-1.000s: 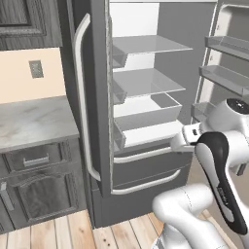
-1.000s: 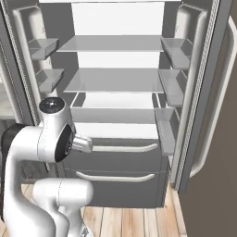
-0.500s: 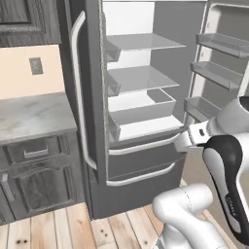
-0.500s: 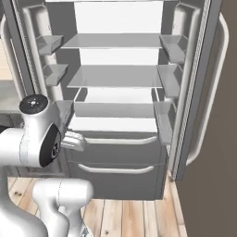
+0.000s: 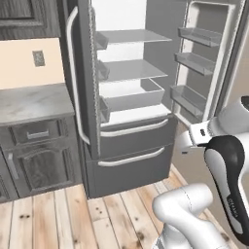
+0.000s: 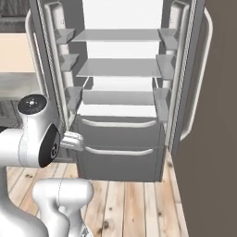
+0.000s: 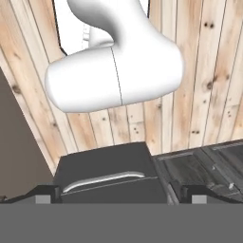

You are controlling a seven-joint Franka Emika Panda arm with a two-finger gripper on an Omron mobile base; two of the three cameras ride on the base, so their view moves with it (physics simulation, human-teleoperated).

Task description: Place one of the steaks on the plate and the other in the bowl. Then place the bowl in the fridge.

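Observation:
The fridge (image 5: 131, 141) stands with both upper doors swung open, its white shelves bare and its two lower drawers shut. It faces me squarely in the right base view as the fridge (image 6: 120, 134). The steaks, the plate and the bowl are out of view. My gripper (image 7: 121, 195) points down toward the wooden floor. Its fingertips (image 7: 45, 193) sit wide apart with nothing between them, so it is open. Beyond them lies the fridge's lower drawer front (image 7: 102, 166) with its pale handle.
A grey marble counter (image 5: 29, 102) over dark cabinets (image 5: 34, 160) adjoins the fridge on the left. The open right door (image 5: 199, 63) with its bins juts toward my arm. A brown wall (image 6: 213, 139) closes the right side. Wooden floor (image 5: 73, 214) lies in front.
The whole picture has shifted in both base views: the base has backed away from the fridge, so more floor shows. The gripper stays open and empty.

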